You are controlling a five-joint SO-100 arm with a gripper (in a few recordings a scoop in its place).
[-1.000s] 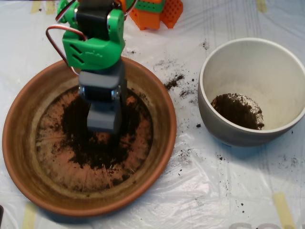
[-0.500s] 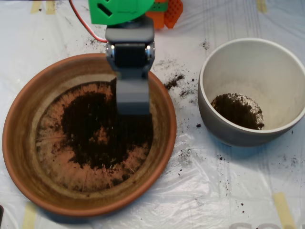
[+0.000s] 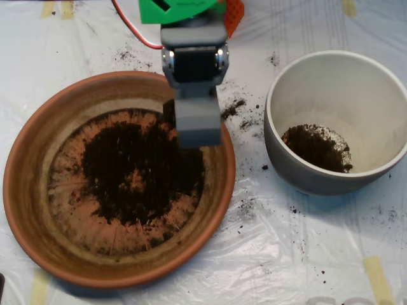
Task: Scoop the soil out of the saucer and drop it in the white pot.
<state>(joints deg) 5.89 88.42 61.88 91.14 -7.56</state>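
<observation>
Pot-wards is rightward: the white pot [image 3: 337,121] sits right of the end effector [image 3: 198,130], which hangs over the saucer [image 3: 32,159] rim, above soil [image 3: 137,168].

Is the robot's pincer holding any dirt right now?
Most likely yes: the grey pincer has come up from the soil not quite shut. It is seen from above, over the saucer's right edge.
</observation>
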